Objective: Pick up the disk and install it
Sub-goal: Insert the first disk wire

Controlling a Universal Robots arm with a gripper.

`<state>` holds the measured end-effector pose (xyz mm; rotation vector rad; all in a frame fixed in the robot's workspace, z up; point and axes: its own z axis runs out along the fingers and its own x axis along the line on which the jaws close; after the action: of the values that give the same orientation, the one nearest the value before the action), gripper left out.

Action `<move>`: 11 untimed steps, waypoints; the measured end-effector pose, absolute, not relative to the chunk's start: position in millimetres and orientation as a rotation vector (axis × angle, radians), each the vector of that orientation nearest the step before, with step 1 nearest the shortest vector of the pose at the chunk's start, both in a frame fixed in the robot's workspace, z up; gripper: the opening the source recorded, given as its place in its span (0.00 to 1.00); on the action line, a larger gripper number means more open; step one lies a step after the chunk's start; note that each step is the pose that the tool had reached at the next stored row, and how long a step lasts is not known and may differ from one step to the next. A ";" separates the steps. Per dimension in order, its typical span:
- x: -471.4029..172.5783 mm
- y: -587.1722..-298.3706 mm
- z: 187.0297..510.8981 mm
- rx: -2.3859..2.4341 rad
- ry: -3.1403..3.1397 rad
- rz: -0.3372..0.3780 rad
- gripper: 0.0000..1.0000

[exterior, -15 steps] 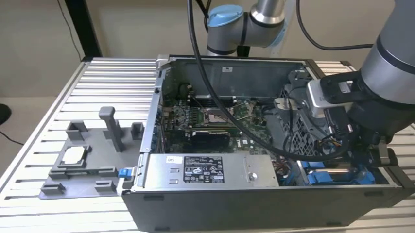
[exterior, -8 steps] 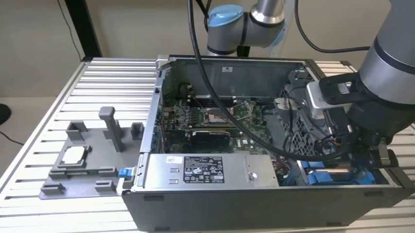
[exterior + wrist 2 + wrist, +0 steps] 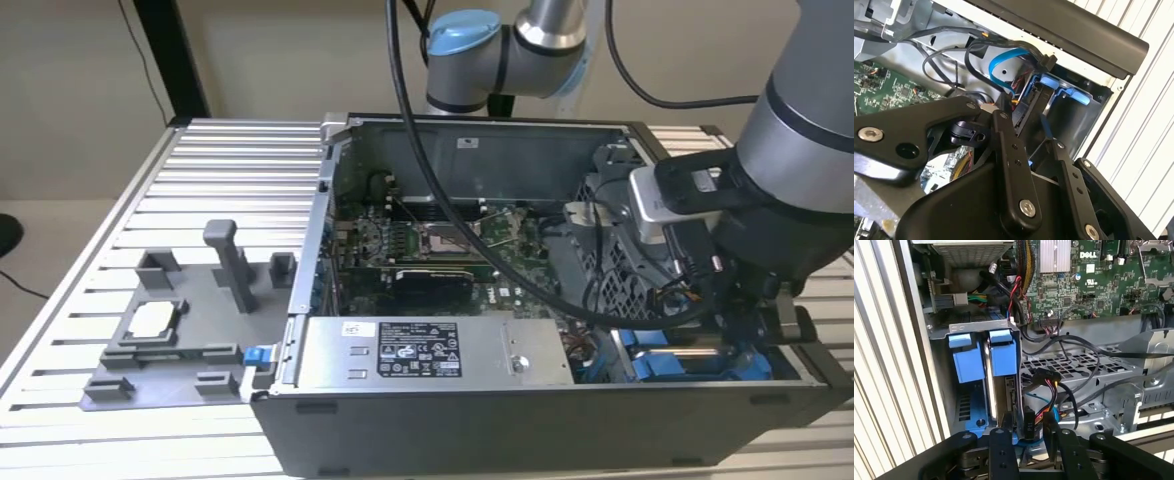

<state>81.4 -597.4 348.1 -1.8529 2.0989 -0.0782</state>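
In the exterior view, a ribbed metal table (image 3: 227, 150) holds the open case (image 3: 534, 430). In the first wrist view, the flat, blue-framed disk (image 3: 1003, 360) stands in its bay, just beyond the gripper (image 3: 1029, 432), whose 2 black fingers are apart.

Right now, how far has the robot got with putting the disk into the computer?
Nearly there, it seems. Done: the disk stands on edge in the drive bay, beside a second blue carrier. Now: the arm reaches down right at it. Left: I can't tell whether it's pushed fully home.
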 end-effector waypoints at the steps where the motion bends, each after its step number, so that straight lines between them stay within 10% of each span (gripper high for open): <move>1: 81.4 -597.0 348.2 -1.853 2.099 -0.078 1.00; 11: 81.4 -596.5 346.0 -1.853 2.099 -0.079 1.00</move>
<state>81.4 -596.5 346.0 -1.8528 2.0986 -0.0788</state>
